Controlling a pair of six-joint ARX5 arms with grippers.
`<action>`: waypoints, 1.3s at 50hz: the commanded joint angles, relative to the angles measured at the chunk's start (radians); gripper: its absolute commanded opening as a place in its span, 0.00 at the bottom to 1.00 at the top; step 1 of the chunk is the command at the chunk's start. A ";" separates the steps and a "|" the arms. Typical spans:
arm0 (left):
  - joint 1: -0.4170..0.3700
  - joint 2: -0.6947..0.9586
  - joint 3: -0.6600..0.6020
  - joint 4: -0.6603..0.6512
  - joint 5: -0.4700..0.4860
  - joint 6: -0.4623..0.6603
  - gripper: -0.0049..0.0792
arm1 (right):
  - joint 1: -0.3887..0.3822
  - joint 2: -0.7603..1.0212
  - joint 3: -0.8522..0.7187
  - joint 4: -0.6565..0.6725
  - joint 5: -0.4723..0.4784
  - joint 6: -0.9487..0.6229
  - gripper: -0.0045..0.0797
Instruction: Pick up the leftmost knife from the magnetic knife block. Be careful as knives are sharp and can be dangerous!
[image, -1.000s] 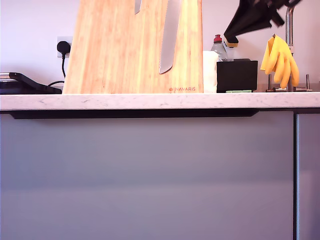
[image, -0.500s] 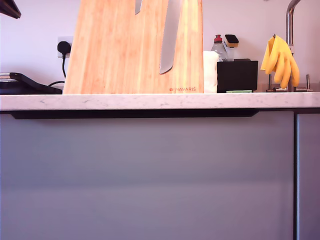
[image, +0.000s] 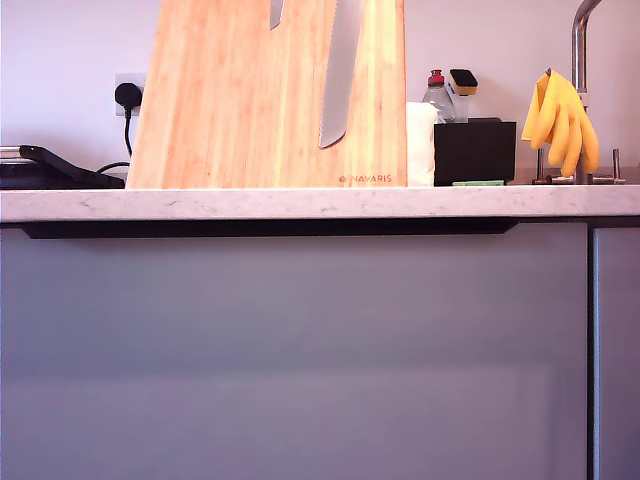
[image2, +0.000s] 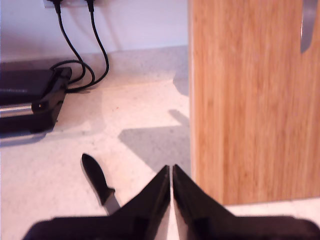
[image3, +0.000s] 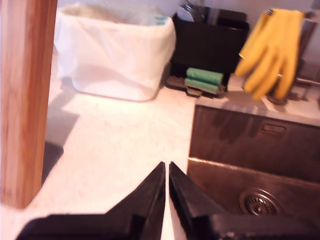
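The magnetic knife block (image: 230, 110) stands upright on the pale counter, a tall bamboo slab. The leftmost knife (image: 275, 12) hangs on it, with only its narrow silver tip showing at the top edge of the exterior view. The first wrist view also shows that blade tip (image2: 308, 27) on the block (image2: 250, 110). My first gripper (image2: 171, 169) is shut and empty, low over the counter in front of the block's edge. My second gripper (image3: 166, 165) is shut and empty between the block (image3: 22, 100) and the sink (image3: 255, 165). Neither arm shows in the exterior view.
A long serrated blade (image: 338, 80) hangs beside the leftmost knife. A black-handled knife (image2: 97, 180) lies flat on the counter near my first gripper. A black appliance (image2: 30, 100) with cables sits by the wall. A white lined bin (image3: 115, 50), black box (image3: 210, 45), green sponge (image3: 204, 77) and yellow gloves (image3: 272, 50) are beyond my second gripper.
An arm at the top of the exterior view's right one second ago has left the picture. A dark tip in its top left corner half a second ago is gone too.
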 joint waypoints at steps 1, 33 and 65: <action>-0.003 -0.027 -0.051 0.022 -0.001 0.001 0.03 | 0.000 -0.040 -0.050 0.015 0.002 -0.018 0.04; -0.004 -0.339 -0.345 0.071 -0.027 -0.068 0.03 | -0.124 -0.313 -0.270 0.034 -0.140 -0.024 0.04; -0.004 -0.566 -0.438 0.069 -0.035 -0.056 0.03 | -0.120 -0.653 -0.513 0.125 -0.129 0.029 0.04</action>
